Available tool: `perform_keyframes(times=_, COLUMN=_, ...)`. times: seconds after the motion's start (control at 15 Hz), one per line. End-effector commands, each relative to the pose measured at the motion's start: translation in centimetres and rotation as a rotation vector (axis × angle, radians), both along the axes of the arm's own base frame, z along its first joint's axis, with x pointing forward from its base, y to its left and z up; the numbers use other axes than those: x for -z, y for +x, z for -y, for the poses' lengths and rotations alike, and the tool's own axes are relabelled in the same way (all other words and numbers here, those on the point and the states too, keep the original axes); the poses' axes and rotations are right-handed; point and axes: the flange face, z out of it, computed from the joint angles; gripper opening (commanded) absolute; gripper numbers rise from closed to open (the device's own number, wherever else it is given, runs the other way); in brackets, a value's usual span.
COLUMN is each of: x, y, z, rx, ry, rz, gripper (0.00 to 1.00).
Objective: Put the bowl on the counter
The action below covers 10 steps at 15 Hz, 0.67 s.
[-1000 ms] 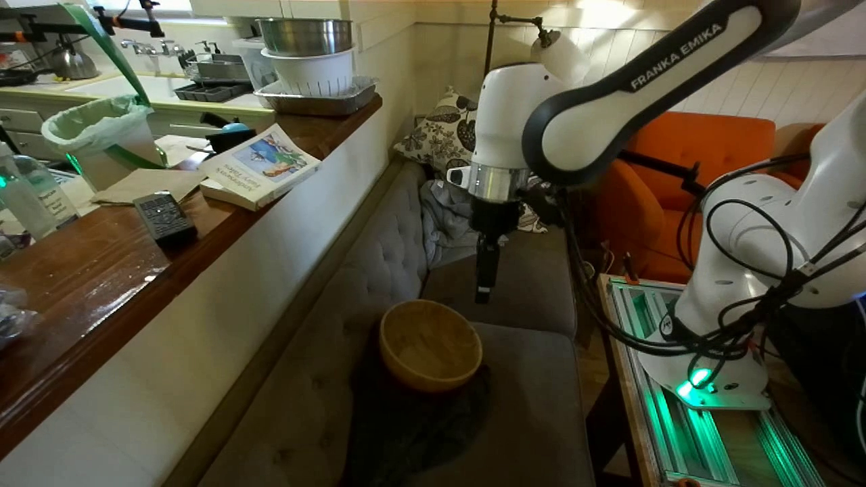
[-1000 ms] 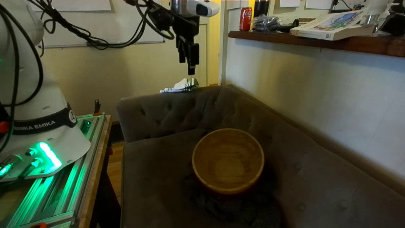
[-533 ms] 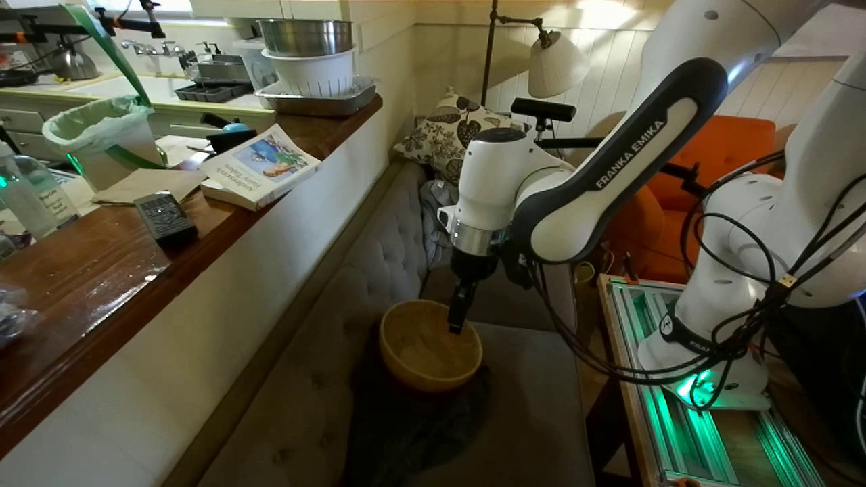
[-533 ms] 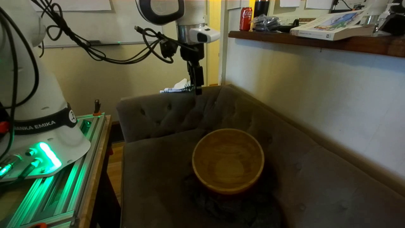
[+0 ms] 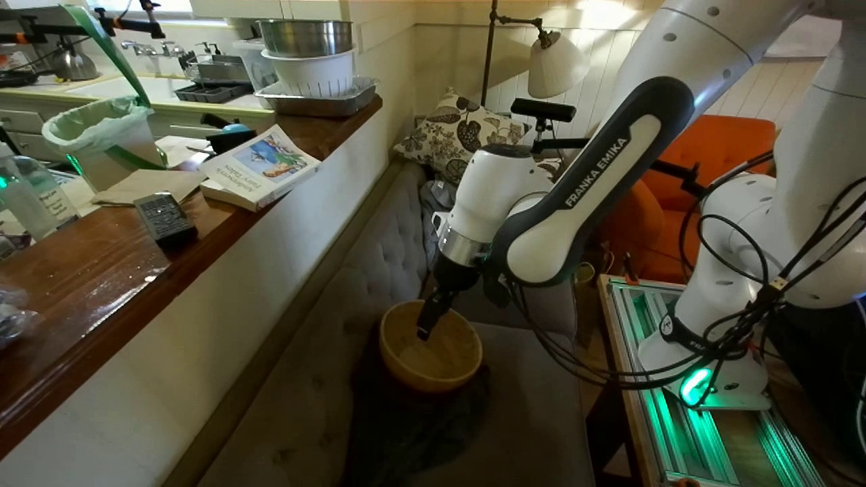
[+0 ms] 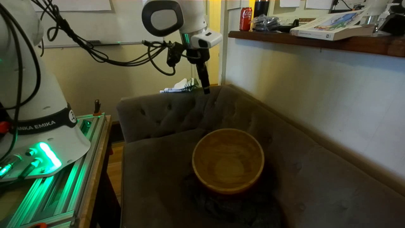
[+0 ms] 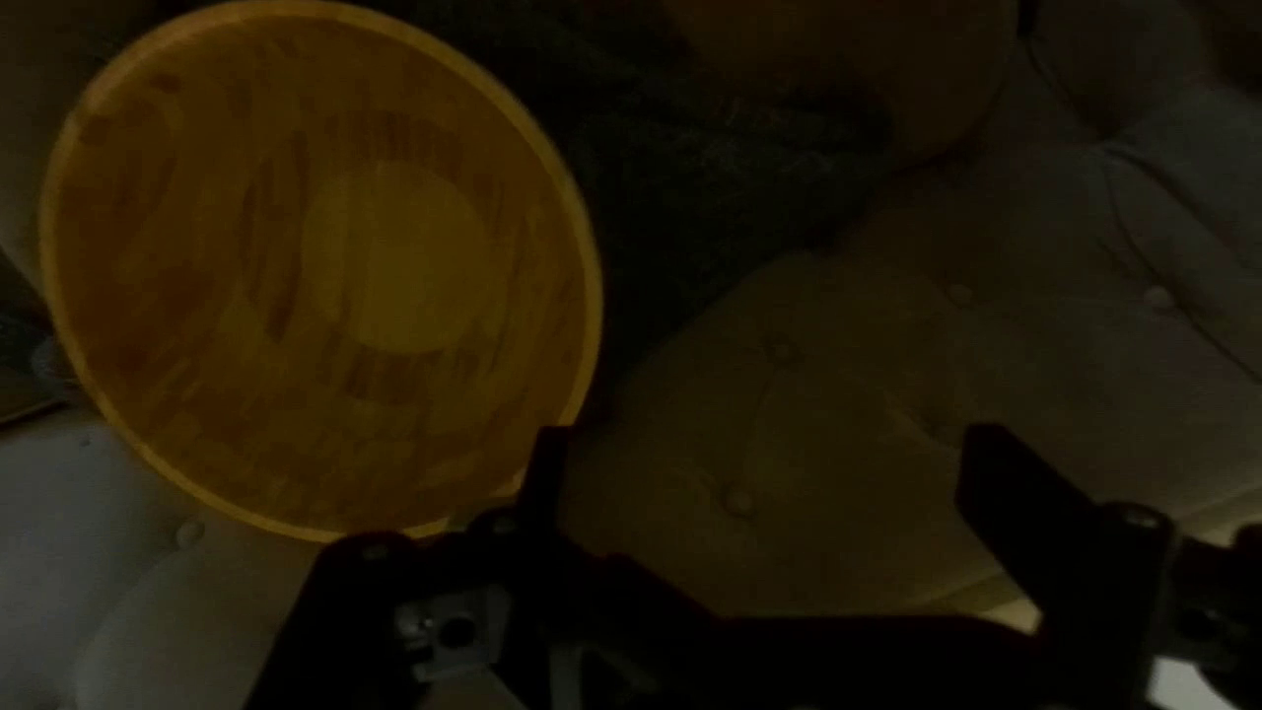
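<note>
Tilting more now, claw (image 7: 767, 439) apart from bowl (image 6: 227, 161)

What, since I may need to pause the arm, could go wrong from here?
In the wrist view, the open pincer shows mostly beside the bowl; lowering there might only nudge it.
It sits on dark cloth on a sofa, so may tilt when gripped.
A book on the counter, near the edge, could be bumped during placing.

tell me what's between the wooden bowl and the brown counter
Going from the bowl to the counter: the sofa's tufted backrest, then the pale wall below the counter. Both exterior views show this stretch.
</note>
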Motion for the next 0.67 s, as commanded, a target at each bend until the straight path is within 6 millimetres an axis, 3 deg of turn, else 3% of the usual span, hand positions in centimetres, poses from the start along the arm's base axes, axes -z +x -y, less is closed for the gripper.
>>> perform_keyframes(times=0.0, x=3.1, y=2.3, z=-1.7, rx=0.070, ry=0.030, rz=0.060, gripper=1.00)
perform_keyframes(times=0.13, x=5.7, y=2.9, z=-1.4, rx=0.050, ry=-0.015, rz=0.057, gripper=1.00)
perform_keyframes(times=0.27, x=8.7, y=2.8, z=0.4, rx=0.024, ry=-0.088, rz=0.062, gripper=1.00)
perform_keyframes(times=0.47, x=11.6, y=3.5, z=2.6, rx=-0.042, ry=-0.210, rz=0.037, gripper=1.00)
perform_keyframes(times=0.6, x=12.7, y=4.2, z=2.4, rx=-0.027, ry=-0.193, rz=-0.034, gripper=1.00)
